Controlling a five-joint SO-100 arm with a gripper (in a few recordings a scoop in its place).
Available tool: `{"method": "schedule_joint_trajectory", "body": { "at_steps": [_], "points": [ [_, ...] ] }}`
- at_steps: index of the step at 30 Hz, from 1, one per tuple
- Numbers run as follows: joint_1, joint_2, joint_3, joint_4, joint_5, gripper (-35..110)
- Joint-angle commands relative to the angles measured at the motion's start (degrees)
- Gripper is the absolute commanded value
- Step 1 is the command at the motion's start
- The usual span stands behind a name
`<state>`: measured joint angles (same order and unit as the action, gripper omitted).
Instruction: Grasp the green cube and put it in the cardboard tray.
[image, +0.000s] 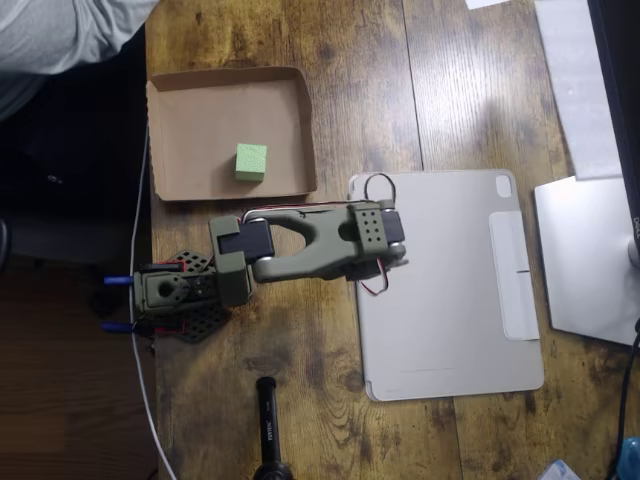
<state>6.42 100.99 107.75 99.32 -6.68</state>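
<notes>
Resting inside cardboard tray (180, 110): green cube (251, 161), on tray floor toward lower right, apart from walls. Arm (310, 245) folded over wooden table (330, 60), below tray, elbow partly over grey tablet cover (450, 290). Gripper hidden under folded arm; fingers open or closed, cannot tell. Nothing touching cube. Judgement: placing step looks done, arm parked. Next move calls for nothing beyond confirming cube sits flat; any further reach must clear tray wall.
</notes>
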Motion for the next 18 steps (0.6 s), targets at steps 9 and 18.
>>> {"method": "schedule_joint_trajectory", "body": {
  "at_steps": [9,18],
  "points": [
    [3.60,2.55,0.62,-2.64,3.25,0],
    [1.93,1.49,4.92,-9.05,6.33,0]
  ]
}}
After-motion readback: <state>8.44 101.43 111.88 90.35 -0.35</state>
